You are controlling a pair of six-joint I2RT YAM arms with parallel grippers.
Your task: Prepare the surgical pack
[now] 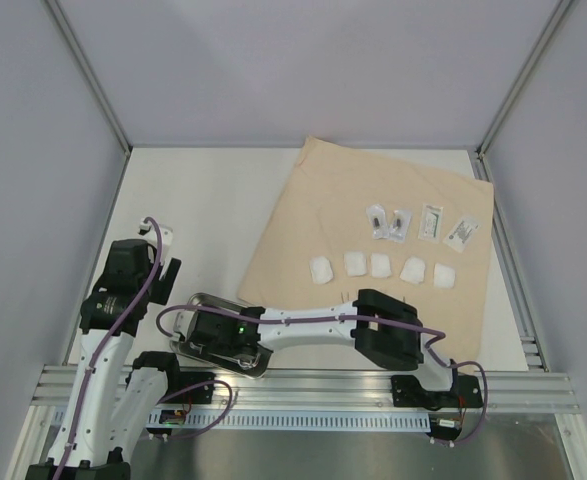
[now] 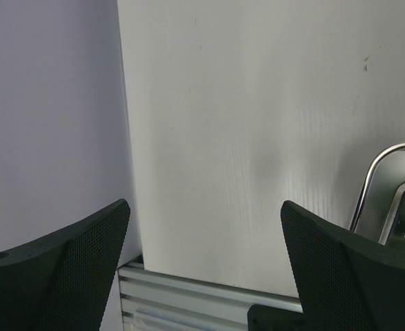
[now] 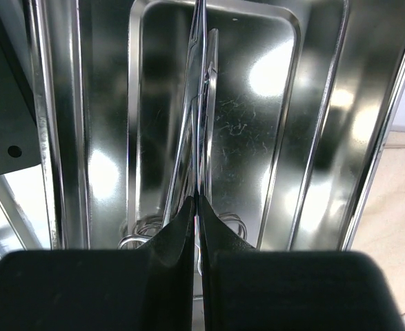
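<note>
The right hand (image 3: 196,203) is pinched together over clamps (image 3: 205,103) in the steel tray (image 3: 312,138). The left hand (image 2: 203,207) gapes above the counter (image 2: 243,124).

No text, label or number is legible anywhere.

The tan sheet (image 1: 313,200) lies flat, carrying five white gauze pads (image 1: 381,264) and four clear packets (image 1: 432,222); beside it, a shiny tray (image 1: 205,298) holds a steel clamp (image 3: 205,103).

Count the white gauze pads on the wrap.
5. The gauze pads lie in one row across the tan wrap, just below the small packets. The right arm hides the wrap's near edge, so more may be hidden.
</note>
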